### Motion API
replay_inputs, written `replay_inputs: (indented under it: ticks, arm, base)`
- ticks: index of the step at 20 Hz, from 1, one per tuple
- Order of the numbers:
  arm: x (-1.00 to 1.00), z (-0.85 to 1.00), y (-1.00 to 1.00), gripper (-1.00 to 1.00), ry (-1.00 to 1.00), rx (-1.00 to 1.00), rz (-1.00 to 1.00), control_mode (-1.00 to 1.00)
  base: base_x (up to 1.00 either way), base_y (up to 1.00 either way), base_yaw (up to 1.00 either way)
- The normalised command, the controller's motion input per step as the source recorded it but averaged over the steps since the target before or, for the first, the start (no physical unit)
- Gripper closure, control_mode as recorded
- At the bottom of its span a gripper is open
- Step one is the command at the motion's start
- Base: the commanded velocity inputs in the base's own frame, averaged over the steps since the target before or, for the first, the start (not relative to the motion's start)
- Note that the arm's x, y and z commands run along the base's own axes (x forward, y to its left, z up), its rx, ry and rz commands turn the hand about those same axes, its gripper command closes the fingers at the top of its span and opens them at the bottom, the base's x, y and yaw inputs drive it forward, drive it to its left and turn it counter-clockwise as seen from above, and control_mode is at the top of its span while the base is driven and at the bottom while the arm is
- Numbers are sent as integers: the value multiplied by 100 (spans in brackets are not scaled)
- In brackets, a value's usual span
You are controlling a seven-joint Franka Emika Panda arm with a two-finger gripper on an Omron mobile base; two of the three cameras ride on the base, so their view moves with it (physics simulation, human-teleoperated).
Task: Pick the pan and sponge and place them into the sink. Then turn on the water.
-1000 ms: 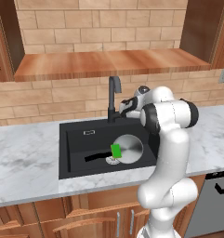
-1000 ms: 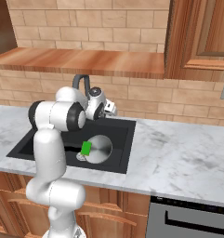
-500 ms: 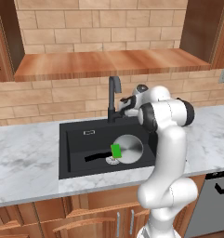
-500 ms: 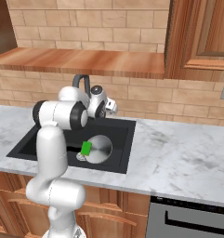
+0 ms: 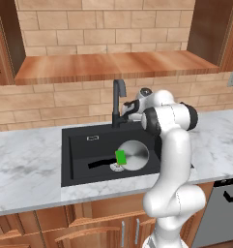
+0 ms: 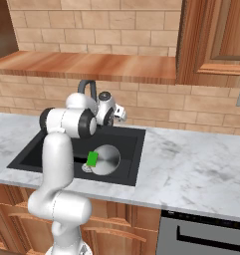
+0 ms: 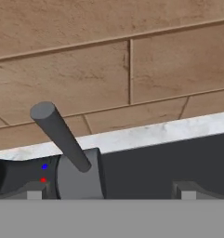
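Both jaws stand spread apart, the faucet [image 7: 67, 179] lever just above the left one.

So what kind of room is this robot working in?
Most likely a home-style kitchen, rendered in simulation. A black sink with a tall dark faucet sits in a marble counter, with wooden cabinets and a brick wall behind. A pan and green sponge lie in the basin.
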Motion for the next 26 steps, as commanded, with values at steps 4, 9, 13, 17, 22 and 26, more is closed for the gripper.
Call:
replay_inputs:
  ticks: [4,9,13,17,22,26]
  arm:
    - [17,-46,0,-100,0,-7,3,-100]
    - [31,-9,0,-100,0,-1,0,-100]
    - [32,0,0,-100,0,0,0,-100]
    - [35,0,0,-100,0,0,0,-100]
    - [32,0,0,-100,0,0,0,-100]
    - [32,0,0,-100,-1,0,0,-100]
  base:
    - [0,0,0]
    - [0,0,0]
    - [0,0,0]
    - [0,0,0]
    - [0,0,0]
    - [0,0,0]
